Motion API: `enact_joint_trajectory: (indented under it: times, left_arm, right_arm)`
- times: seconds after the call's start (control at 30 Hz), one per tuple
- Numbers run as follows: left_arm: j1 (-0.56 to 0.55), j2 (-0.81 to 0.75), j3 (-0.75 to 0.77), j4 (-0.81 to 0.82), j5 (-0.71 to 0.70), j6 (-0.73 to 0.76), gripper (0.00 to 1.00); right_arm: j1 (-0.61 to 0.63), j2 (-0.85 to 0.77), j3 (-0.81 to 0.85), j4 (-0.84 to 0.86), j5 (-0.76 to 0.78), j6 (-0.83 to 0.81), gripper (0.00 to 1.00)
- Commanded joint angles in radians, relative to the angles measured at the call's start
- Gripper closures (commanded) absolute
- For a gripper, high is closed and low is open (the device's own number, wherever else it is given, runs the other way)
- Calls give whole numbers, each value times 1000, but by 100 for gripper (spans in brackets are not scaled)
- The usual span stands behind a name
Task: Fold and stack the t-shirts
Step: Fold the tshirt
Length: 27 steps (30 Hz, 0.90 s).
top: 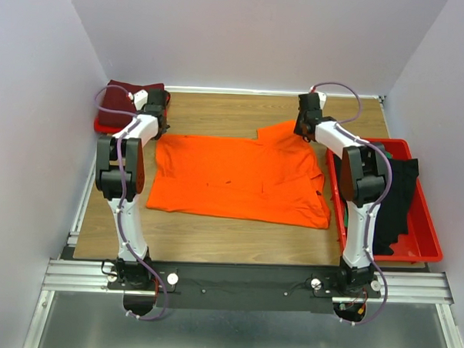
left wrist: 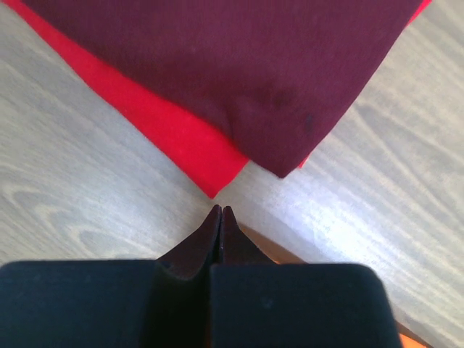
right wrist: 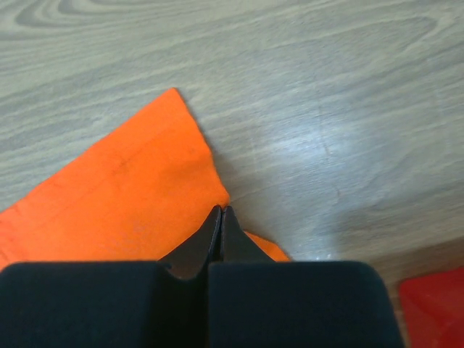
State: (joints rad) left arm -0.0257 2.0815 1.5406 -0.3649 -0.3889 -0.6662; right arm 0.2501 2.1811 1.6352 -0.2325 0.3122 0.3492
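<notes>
Orange t-shirt [top: 239, 178] is lying spread flat across the middle of the wooden tabletop [top: 237, 240], front down or up not clear, with one sleeve pointing toward the far right. Left tool [top: 158, 127] is hanging over the shirt's far-left corner, close beside the stack in the far-left corner of the tabletop. Wrist view is showing its two fingers pressed tight together, no gap, with a thin shadowed strip of orange cloth running just beside the tips; whether any cloth is pinched between them is not showing. Just beyond those tips, a folded maroon t-shirt [left wrist: 239, 65] is sitting on top of a red layer [left wrist: 174, 130] whose pointed corner is sticking out from under it; cloth or plastic, cannot tell. Right tool [top: 301, 133] is reaching to the far-right sleeve. Its fingers are closed down on the sleeve's hem, with orange cloth [right wrist: 123, 188] showing on both sides of the tips and bare wood beyond. A red tray [top: 426, 229] is standing along the right edge of the tabletop, near the right arm, and a black t-shirt [top: 396, 200] is lying loosely heaped inside it. Both arms are stretched away from their bases toward the far side.
</notes>
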Motion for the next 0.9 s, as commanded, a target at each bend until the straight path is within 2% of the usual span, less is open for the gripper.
enact_joint_trajectory:
  times: [0.0, 0.27, 0.5, 0.7, 0.87]
  left_arm:
    - [13, 26, 59, 1, -2, 27, 100]
    - [15, 54, 124, 12, 47, 71, 100]
    - [17, 29, 89, 41, 85, 85, 100]
    - [17, 5, 59, 81, 148, 117, 100]
    - [12, -37, -2, 84, 154, 86, 100]
  right_arm:
    - [-17, -50, 29, -5, 50, -4, 100]
    - [-23, -79, 9, -2, 7, -7, 99]
    - [-25, -156, -40, 1, -42, 13, 100]
    - [-25, -280, -159, 2, -24, 39, 100]
    - [-25, -371, -262, 1, -39, 74, 100]
